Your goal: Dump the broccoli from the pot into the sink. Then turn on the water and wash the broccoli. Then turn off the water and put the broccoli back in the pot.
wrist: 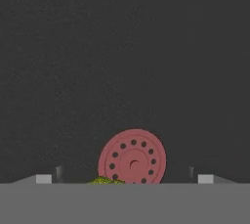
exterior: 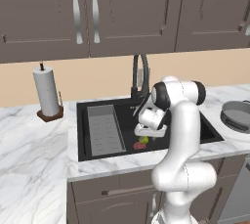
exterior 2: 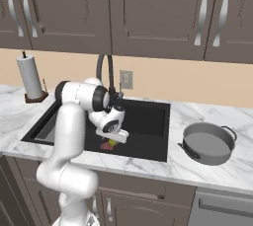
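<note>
While reaching down into the sink (exterior: 127, 118), carries the gripper (exterior: 145, 136) spread wide and empty, clasping nothing, just above the broccoli (exterior: 143, 140). Finds that floret resting on the black basin floor, touching or just beside the red drain (exterior: 138, 145), toward the near wall and well apart from the ribbed tray insert (exterior: 103, 130) at the left. Looks down, through the hand view, on the drain, with the floret's yellow-green top peeking in at the lower edge between the two fingertips: by all appearances a line-up for a straight-down grasp.

Leaves the pot (exterior 2: 207, 141) upright on the marble counter (exterior 2: 197, 170) to the right of the sink, apparently empty, and probably parked there so as to stay within easy reach for taking the floret back. Shows no water running from the arched faucet (exterior: 140, 74) at the back rim, behind the arm. Cannot settle from this alone whether the wash is done or yet to come.

Calls, if the pick-up is the step in hand, for a short descent and a closing of the jaws around the lumpy floret. Risks nudging so small and rounded a piece aside across the drain, or pinching it off-centre.
</note>
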Controlling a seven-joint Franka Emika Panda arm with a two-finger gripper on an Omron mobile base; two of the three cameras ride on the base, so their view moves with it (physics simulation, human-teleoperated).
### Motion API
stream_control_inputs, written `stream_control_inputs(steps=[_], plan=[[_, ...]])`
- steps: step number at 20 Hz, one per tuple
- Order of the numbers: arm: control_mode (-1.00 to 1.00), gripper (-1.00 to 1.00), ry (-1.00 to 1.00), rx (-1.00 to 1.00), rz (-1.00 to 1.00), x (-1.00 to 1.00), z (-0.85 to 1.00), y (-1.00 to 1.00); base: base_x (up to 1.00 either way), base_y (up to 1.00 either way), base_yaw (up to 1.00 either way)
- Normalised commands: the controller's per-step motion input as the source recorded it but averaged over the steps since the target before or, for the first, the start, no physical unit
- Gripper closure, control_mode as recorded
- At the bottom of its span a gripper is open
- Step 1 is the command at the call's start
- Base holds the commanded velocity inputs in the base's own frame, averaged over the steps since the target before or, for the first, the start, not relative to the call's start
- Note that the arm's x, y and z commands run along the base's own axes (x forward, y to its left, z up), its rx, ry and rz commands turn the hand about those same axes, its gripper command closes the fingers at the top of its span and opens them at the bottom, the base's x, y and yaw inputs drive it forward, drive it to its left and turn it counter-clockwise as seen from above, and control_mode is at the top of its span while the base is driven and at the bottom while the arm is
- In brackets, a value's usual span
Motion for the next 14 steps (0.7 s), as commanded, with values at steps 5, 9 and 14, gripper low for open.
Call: stream_control_inputs(steps=[5,9,14], plan=[[-1.0,-1.0,-0.01,0.0,0.0,0.27,-0.19,0.0,0.0,0.0,0.0],[-1.0,-1.0,0.0,0.0,0.0,0.2,-0.21,0.0,0.0,0.0,0.0],[-1.0,-1.0,0.0,0.0,0.0,0.23,-0.22,0.0,0.0,0.0,0.0]])
